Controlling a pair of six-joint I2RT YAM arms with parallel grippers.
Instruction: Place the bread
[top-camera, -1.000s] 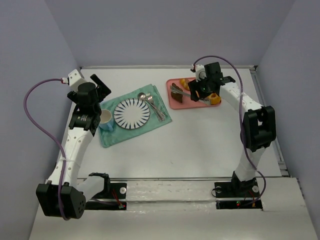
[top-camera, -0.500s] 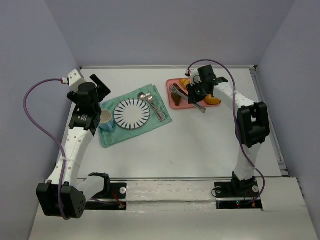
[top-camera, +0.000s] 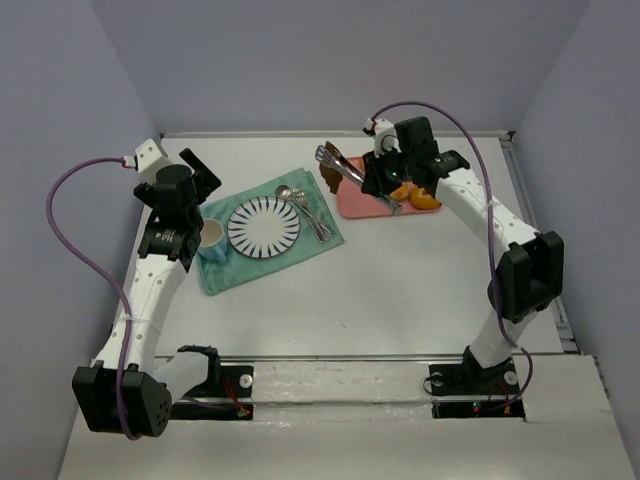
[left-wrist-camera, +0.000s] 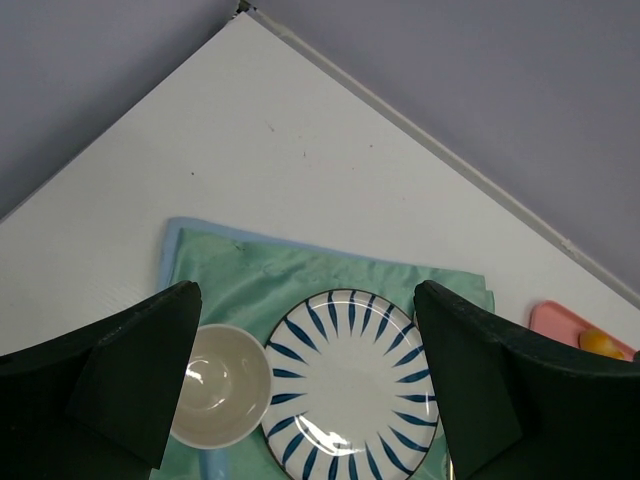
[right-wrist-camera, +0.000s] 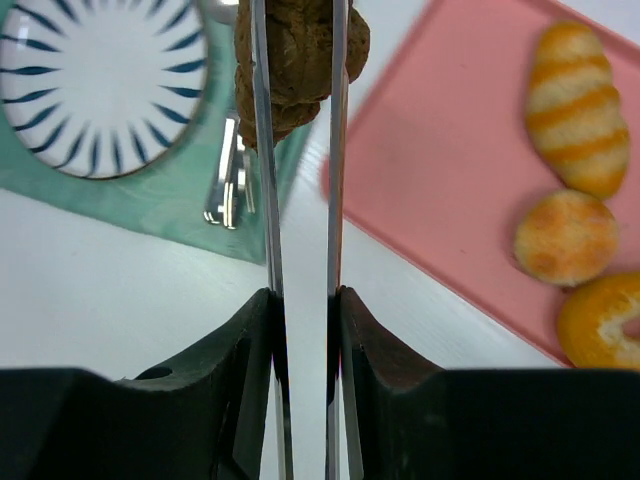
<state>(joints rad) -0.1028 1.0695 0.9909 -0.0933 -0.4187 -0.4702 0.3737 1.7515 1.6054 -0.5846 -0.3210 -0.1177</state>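
My right gripper (right-wrist-camera: 303, 310) is shut on a pair of metal tongs (right-wrist-camera: 264, 200), and the tong tips pinch the dark brown croissant-shaped bread (right-wrist-camera: 297, 60). In the top view the croissant (top-camera: 327, 181) hangs above the gap between the pink tray (top-camera: 355, 205) and the green cloth (top-camera: 235, 265). A ribbed golden roll (right-wrist-camera: 580, 110), a round bun (right-wrist-camera: 565, 237) and an orange piece (right-wrist-camera: 600, 320) lie on the tray (right-wrist-camera: 450, 170). The blue-striped plate (top-camera: 264, 225) lies on the cloth. My left gripper (left-wrist-camera: 310, 380) hovers open to the left of the plate (left-wrist-camera: 350, 385).
A cup (top-camera: 212, 238) stands left of the plate on the cloth. Spoons and forks (top-camera: 308, 212) lie on the cloth between plate and tray. Grey walls close the table at the back and sides.
The tongs closed on the croissant over the tray. My right arm then lifted it and carried it left, off the tray toward the cloth. The left arm stayed still.
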